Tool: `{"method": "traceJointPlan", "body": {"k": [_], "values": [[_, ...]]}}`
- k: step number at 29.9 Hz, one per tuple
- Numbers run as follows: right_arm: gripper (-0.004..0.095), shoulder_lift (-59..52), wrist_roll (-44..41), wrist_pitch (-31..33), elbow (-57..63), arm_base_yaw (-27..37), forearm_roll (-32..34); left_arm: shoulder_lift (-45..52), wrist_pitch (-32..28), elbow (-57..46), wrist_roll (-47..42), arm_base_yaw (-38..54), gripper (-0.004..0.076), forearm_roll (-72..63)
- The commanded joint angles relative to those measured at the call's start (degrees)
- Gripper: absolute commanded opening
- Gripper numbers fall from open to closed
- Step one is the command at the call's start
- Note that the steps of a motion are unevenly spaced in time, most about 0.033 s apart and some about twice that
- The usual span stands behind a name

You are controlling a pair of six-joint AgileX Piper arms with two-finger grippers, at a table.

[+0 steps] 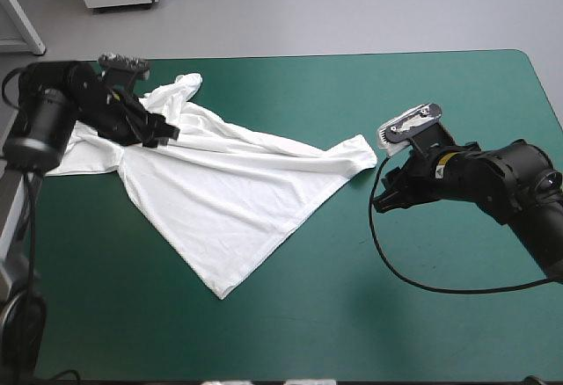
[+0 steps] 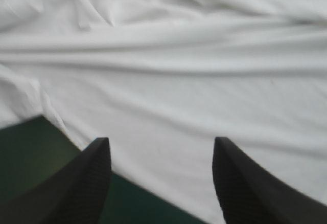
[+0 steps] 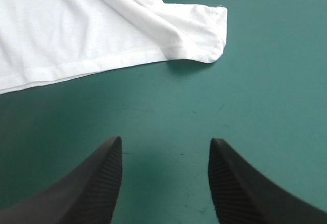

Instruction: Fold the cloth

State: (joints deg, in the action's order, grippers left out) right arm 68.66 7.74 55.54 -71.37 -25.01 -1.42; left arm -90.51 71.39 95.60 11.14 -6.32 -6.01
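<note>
T-shirt (image 1: 229, 192) under gaping left pincer (image 2: 161, 142); right pincer (image 3: 164, 139) gapes beside it.

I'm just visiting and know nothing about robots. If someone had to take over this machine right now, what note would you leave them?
Left gripper: open, holding nothing, high over the T-shirt toward the table's left side.
Right gripper: open, empty, over the bare teal-green cover, just short of a corner of the T-shirt.
T-shirt: lying loosely spread and wrinkled, left of the table's middle.
Done: no tidy fold visible yet.
Left: probably everything, that is, grasp it, smooth it, fold it.
</note>
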Motion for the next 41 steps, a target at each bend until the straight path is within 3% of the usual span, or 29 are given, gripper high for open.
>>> {"method": "traceJointPlan", "body": {"k": [1, 9, 18, 22, 30, 41], "values": [[0.0486, -2.3, 0.1, -2.3, -2.0, 0.0, -0.1, 12.7, 2.4, -12.2, 0.0, -3.4, 0.0433, -0.9], [0.0486, -2.3, 0.1, -1.5, -2.0, 0.0, -0.1, 24.8, 2.4, -30.0, 0.3, -14.3, 0.0434, -2.8], [0.0486, -2.3, 0.1, -1.5, -2.0, 0.0, -0.1, 18.8, 2.3, -32.8, 0.4, -28.0, 0.0434, 1.5], [0.0482, -2.3, 0.1, -1.5, -2.0, 0.0, -0.1, 15.7, -0.8, -34.8, 0.6, -31.2, 0.0434, 2.0], [0.0482, -2.3, 0.3, -1.6, -2.0, 0.0, 0.2, 15.0, -10.2, -40.0, 0.6, -32.9, 0.0434, 0.7], [0.0482, -2.3, 0.3, -2.6, -2.0, 0.0, 0.6, 14.3, -16.4, -46.5, 0.6, -32.9, 0.0433, 0.8]]}}
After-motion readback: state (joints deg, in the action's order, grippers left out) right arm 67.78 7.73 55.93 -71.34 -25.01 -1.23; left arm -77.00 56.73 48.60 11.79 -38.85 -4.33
